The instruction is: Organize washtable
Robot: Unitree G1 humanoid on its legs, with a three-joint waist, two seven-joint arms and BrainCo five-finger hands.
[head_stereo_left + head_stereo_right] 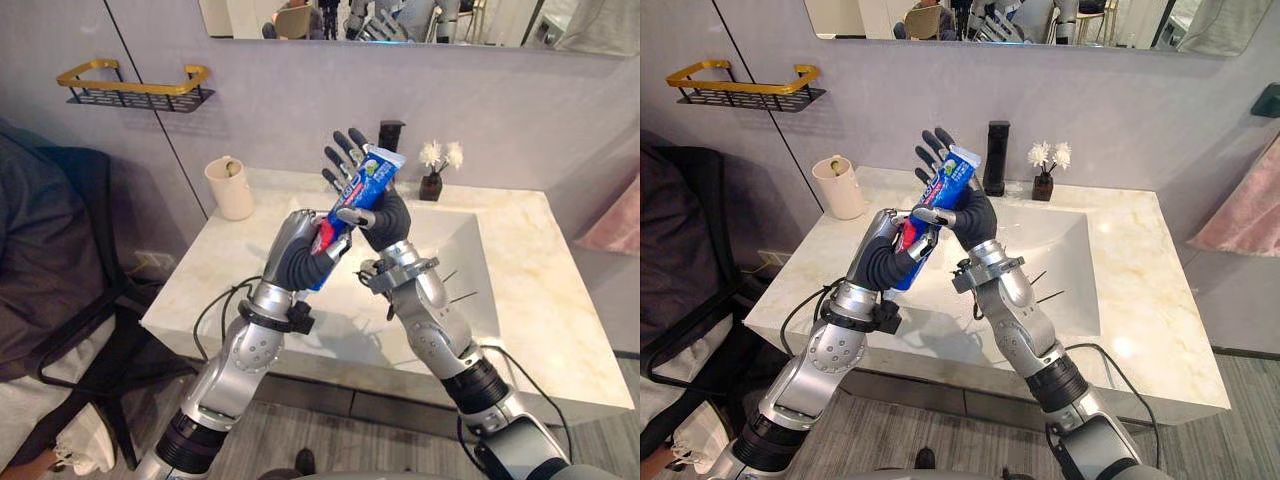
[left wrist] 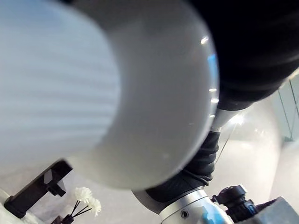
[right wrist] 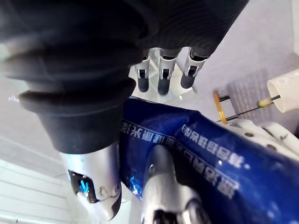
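Observation:
A blue toothpaste tube (image 1: 362, 188) with a red lower end is held up in the air above the sink basin (image 1: 445, 275), tilted with its flat end uppermost. My left hand (image 1: 300, 248) is curled round its lower end; the white ribbed cap (image 2: 70, 84) looms close in the left wrist view. My right hand (image 1: 386, 220) grips the tube's middle: the fingers stand straight up behind it and the thumb (image 3: 163, 186) lies curled across the blue front (image 3: 224, 158).
A cream cup (image 1: 230, 188) with a toothbrush stands at the back left of the marble counter (image 1: 545, 285). A black faucet (image 1: 996, 157) and a small vase of white flowers (image 1: 1047, 165) stand behind the basin. A gold-railed wall shelf (image 1: 135, 85) hangs left.

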